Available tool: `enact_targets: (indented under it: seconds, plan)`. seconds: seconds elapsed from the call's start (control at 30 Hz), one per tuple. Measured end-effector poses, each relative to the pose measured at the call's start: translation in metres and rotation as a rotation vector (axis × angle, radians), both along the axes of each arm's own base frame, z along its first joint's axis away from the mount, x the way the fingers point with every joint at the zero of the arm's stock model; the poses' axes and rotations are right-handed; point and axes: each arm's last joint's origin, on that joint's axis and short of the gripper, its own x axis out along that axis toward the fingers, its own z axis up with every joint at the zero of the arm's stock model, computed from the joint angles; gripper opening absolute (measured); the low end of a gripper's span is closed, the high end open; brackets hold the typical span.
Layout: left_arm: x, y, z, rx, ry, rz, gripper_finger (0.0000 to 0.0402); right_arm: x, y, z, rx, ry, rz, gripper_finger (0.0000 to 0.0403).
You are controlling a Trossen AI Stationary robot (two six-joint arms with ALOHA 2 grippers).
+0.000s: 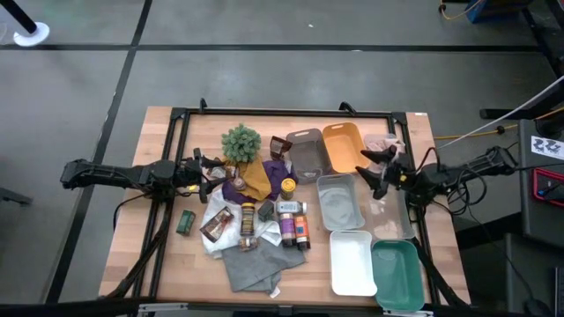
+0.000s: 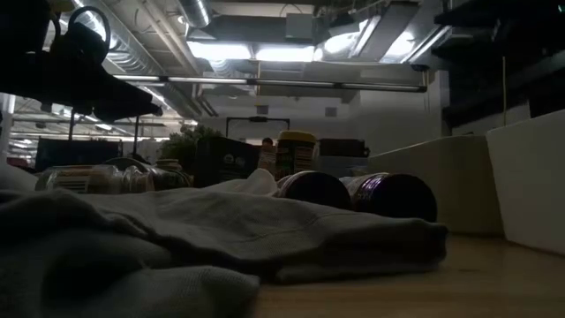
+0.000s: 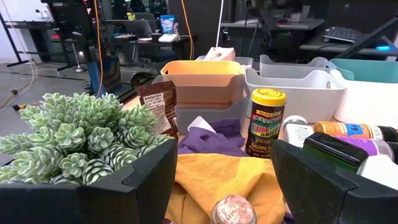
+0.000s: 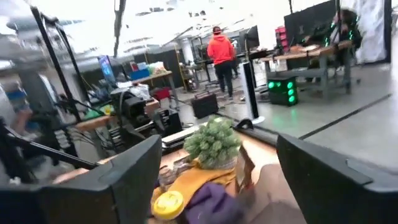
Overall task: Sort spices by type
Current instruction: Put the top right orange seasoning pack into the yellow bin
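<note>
Left gripper (image 1: pixel 214 170), fingers spread and empty, hovers just beside the green plant (image 1: pixel 241 142) at the near edge of the spice pile; right gripper (image 1: pixel 370 169), also spread and empty, hangs over the trays, well apart from the plant. Spices below the plant on the cloths: one yellow-topped tin (image 1: pixel 288 186), two brown packets (image 1: pixel 281 145), one green tin (image 1: pixel 185 221), about five bottles (image 1: pixel 301 231). Seven trays (image 1: pixel 340 201) line the side past the pile; bare wood (image 1: pixel 167 269) beyond the green tin.
</note>
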Motion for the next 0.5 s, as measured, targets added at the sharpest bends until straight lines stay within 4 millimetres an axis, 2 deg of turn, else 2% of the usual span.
enact_targets:
  seconds: [0.23,0.33,0.5]
  plan:
    - [0.0,0.0,0.0,0.0,0.0,0.0,0.0251,0.042,-0.01,0.037,-0.124,0.231,-0.149,0.0317]
    - [0.0,0.0,0.0,0.0,0.0,0.0,0.0251,0.066,-0.023,0.047,-0.134,0.334,-0.176,0.0317]
    - [0.0,0.0,0.0,0.0,0.0,0.0,0.0251,0.109,-0.051,0.054,-0.109,0.418,-0.104,0.0317]
